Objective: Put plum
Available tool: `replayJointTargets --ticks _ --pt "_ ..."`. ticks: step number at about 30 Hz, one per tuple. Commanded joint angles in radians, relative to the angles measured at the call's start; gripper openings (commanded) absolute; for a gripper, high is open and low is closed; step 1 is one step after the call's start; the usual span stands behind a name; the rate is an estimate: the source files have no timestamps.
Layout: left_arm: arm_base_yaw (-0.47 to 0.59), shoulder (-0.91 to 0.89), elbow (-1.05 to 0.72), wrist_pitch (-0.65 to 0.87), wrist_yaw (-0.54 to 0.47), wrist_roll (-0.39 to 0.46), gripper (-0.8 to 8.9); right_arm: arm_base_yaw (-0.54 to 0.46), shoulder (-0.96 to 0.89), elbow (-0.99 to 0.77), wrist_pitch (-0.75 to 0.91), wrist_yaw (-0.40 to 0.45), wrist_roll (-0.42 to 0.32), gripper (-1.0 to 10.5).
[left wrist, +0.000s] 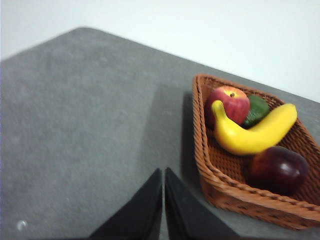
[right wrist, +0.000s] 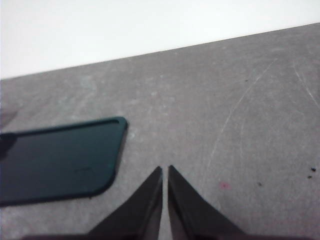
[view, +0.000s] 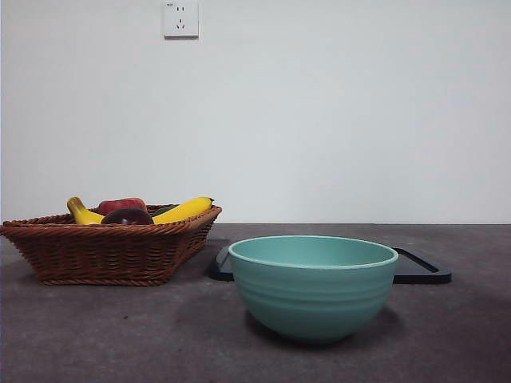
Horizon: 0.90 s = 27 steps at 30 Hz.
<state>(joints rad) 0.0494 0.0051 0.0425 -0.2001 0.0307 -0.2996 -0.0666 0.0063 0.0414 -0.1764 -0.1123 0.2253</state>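
The dark maroon plum (left wrist: 279, 169) lies in a brown wicker basket (left wrist: 240, 197), near the middle of its near side; in the front view the plum (view: 127, 216) just shows above the basket's rim (view: 104, 230) at the left. A teal bowl (view: 312, 285) stands in the middle front of the table. My left gripper (left wrist: 163, 172) is shut and empty, above bare table beside the basket. My right gripper (right wrist: 165, 170) is shut and empty, above bare table next to a dark tray (right wrist: 55, 160). Neither arm shows in the front view.
The basket also holds a yellow banana (left wrist: 252, 132), a lighter red fruit (left wrist: 229, 103) and a green fruit (left wrist: 258, 110). The black flat tray (view: 419, 270) lies behind the bowl. A white wall with a socket (view: 180, 19) closes the back.
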Motion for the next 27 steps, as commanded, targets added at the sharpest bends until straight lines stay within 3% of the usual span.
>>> replayJointTargets --ticks 1,8,14,27 --pt "0.003 0.002 0.049 0.0 0.018 -0.059 0.08 -0.003 -0.002 0.057 0.005 -0.003 0.035 0.1" --pt "0.003 0.068 0.196 -0.068 0.041 -0.072 0.09 -0.002 0.053 0.223 -0.091 -0.004 0.051 0.1" --pt "0.003 0.196 0.369 -0.144 0.105 -0.039 0.09 -0.002 0.18 0.405 -0.197 -0.059 0.021 0.1" --pt "-0.01 0.614 0.777 -0.527 0.407 0.225 0.09 0.007 0.61 0.859 -0.589 -0.317 -0.164 0.1"
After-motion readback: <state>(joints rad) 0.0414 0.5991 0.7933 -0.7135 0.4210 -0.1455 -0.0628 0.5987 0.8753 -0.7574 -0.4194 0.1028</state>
